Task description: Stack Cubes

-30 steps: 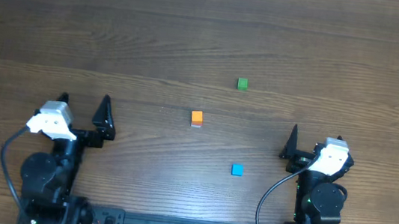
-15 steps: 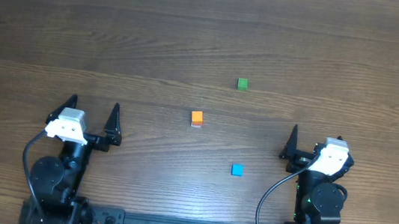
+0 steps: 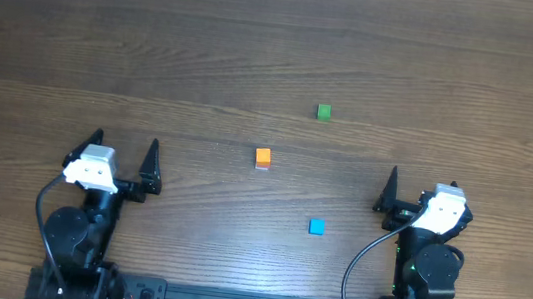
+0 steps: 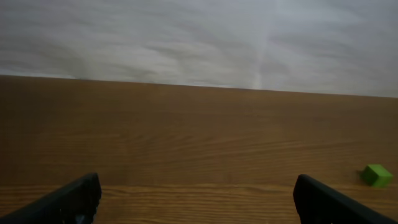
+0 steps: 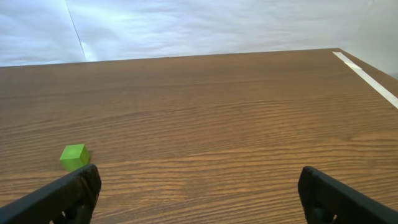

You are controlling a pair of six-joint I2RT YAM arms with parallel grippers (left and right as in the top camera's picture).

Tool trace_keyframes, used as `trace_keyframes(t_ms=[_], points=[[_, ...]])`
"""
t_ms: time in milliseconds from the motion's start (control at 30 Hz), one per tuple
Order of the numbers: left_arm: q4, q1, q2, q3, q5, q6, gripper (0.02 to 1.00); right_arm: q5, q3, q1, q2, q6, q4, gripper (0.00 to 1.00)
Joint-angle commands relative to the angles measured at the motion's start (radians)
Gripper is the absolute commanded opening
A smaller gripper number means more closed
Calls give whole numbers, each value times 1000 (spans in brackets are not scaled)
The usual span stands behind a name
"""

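Three apart: green cube [image 3: 324, 112], orange cube [image 3: 263, 156], blue cube [image 3: 316, 227] | left hand [image 3: 125, 137], right hand [image 3: 422, 182] spread

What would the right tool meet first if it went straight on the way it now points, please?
Probably nothing: ahead of the right tool the table looks free to its far edge; the green cube sits aside.

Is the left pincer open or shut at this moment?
Open: the left pincer has its fingers wide apart, with only table between them; it holds nothing.
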Motion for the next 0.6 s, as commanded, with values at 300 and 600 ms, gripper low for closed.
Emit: trace_keyframes(t_ms=[300,600], points=[[3,27,-10,-7,10,18,1000,9,-8,-5,-6,-8,2,993],[3,29,-10,-7,10,18,1000,9,-8,-5,-6,-8,2,991]])
